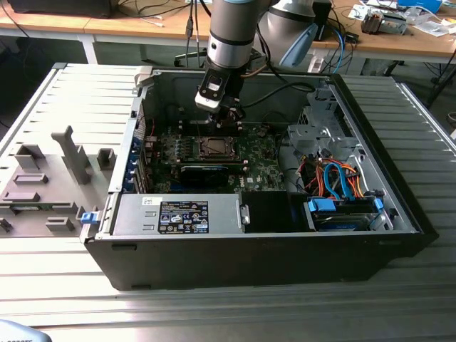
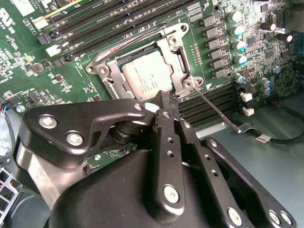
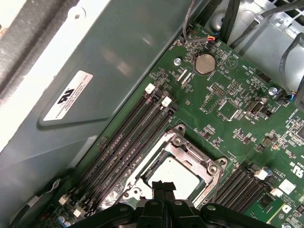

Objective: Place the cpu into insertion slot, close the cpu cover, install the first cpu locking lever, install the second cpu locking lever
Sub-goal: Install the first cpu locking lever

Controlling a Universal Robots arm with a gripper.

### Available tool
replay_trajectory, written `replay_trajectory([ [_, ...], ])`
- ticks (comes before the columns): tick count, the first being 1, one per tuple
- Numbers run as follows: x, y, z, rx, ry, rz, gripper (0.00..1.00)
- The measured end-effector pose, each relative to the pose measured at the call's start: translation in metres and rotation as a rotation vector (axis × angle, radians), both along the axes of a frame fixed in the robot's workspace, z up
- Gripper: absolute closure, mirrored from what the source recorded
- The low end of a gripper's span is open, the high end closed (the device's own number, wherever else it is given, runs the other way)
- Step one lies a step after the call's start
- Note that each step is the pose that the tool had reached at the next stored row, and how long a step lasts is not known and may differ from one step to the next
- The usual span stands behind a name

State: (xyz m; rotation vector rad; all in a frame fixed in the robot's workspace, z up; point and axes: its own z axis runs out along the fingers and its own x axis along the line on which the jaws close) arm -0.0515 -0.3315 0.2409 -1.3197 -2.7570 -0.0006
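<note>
The cpu [image 2: 145,80] lies flat in the insertion slot [image 1: 212,148], its silver-grey top showing. The cpu cover [image 2: 179,57] lies down around it as a silvery frame. In the first wrist view, the cpu [image 3: 179,172] and the cover [image 3: 192,153] sit just beyond my fingertips. One thin wire locking lever [image 2: 216,108] sticks out from a socket corner, away from the frame, its curled end free. My gripper [image 2: 163,99] hovers at the socket's edge near that corner, fingers pressed together and holding nothing. The exterior view has the gripper [image 1: 229,117] just above the socket.
The green motherboard [image 3: 237,95] sits inside an open black computer case [image 1: 399,206]. Long black memory slots [image 3: 128,137] flank the socket on both sides. A black card [image 1: 206,171], the power supply [image 1: 178,214] and orange and blue cables [image 1: 342,178] crowd the near side.
</note>
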Motion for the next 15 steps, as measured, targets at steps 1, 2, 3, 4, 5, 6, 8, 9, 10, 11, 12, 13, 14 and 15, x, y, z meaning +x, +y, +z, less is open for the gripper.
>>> replay_trajectory([
  [1, 0.0000, 0.0000, 0.0000, 0.0000, 0.0000, 0.000, 0.89],
  [2, 0.0000, 0.0000, 0.0000, 0.0000, 0.0000, 0.001, 0.89],
  [3, 0.0000, 0.0000, 0.0000, 0.0000, 0.0000, 0.001, 0.89],
  [4, 0.0000, 0.0000, 0.0000, 0.0001, 0.0000, 0.002, 0.89],
  [5, 0.0000, 0.0000, 0.0000, 0.0000, 0.0000, 0.003, 0.89],
  [6, 0.0000, 0.0000, 0.0000, 0.0000, 0.0000, 0.003, 0.89],
  [8, 0.0000, 0.0000, 0.0000, 0.0001, 0.0000, 0.005, 0.89],
  [9, 0.0000, 0.0000, 0.0000, 0.0000, 0.0000, 0.005, 0.89],
  [10, 0.0000, 0.0000, 0.0000, 0.0000, 0.0000, 0.005, 0.89],
  [11, 0.0000, 0.0000, 0.0000, 0.0000, 0.0000, 0.006, 0.89],
  [12, 0.0000, 0.0000, 0.0000, 0.0000, 0.0000, 0.006, 0.89],
  [13, 0.0000, 0.0000, 0.0000, 0.0001, 0.0000, 0.006, 0.89],
  [14, 0.0000, 0.0000, 0.0000, 0.0000, 0.0000, 0.007, 0.89],
  [15, 0.0000, 0.0000, 0.0000, 0.0000, 0.0000, 0.009, 0.89],
])
